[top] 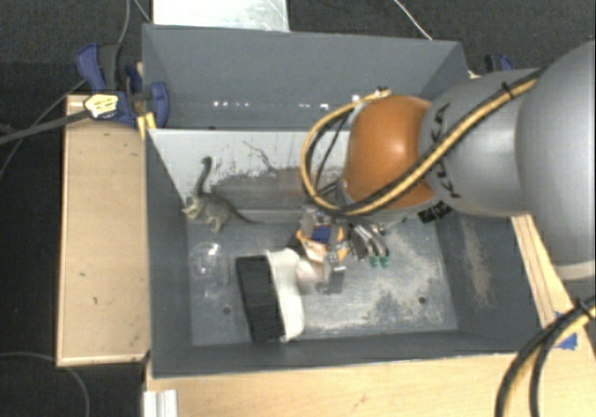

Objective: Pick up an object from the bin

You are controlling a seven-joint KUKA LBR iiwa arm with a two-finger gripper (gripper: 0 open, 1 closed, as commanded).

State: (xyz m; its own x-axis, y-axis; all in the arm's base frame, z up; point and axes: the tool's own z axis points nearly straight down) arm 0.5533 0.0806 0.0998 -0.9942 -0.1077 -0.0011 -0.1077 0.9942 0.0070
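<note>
While the arm is reaching in from the right, its round orange cover is hanging over the back half of the bin. Below the cover, the gripper is pointing down near the middle of the bin floor. It is sitting low, close to the floor or maybe touching it; I cannot tell which. I also cannot tell if it is spread wide or squeezed together, or if it is gripping anything.

Right beside the gripper, on its left, a small pale lump is lying on the floor. It is looking whitish pink, and I cannot tell what it is. The lump is touching the white back of a brush. The brush is lying near the front of the bin, with its black bristles facing left.

Farther left, a clear plastic thing is resting on the floor. Behind it, a little grey toy animal with a long tail is standing near the back left corner, well apart from the gripper.
</note>
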